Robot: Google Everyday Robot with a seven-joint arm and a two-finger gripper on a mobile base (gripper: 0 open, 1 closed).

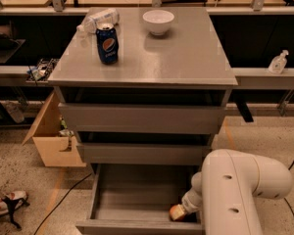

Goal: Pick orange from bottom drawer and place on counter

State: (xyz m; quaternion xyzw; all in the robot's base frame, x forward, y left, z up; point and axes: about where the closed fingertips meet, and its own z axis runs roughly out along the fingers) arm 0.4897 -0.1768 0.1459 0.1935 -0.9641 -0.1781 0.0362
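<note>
Camera view: a can (107,44) marked Pepsi stands at the left front of the counter (186,58). The bottom drawer (137,226) is pulled open, its left floor bare. The gripper (186,208) sits in its right front corner, just beside the orange (176,213). Grip state cannot be told.

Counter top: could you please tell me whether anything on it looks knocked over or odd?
A plastic bottle lies on its side at the counter's back left, behind the upright Pepsi can. The gripper is down in the bottom drawer's front right corner.
</note>
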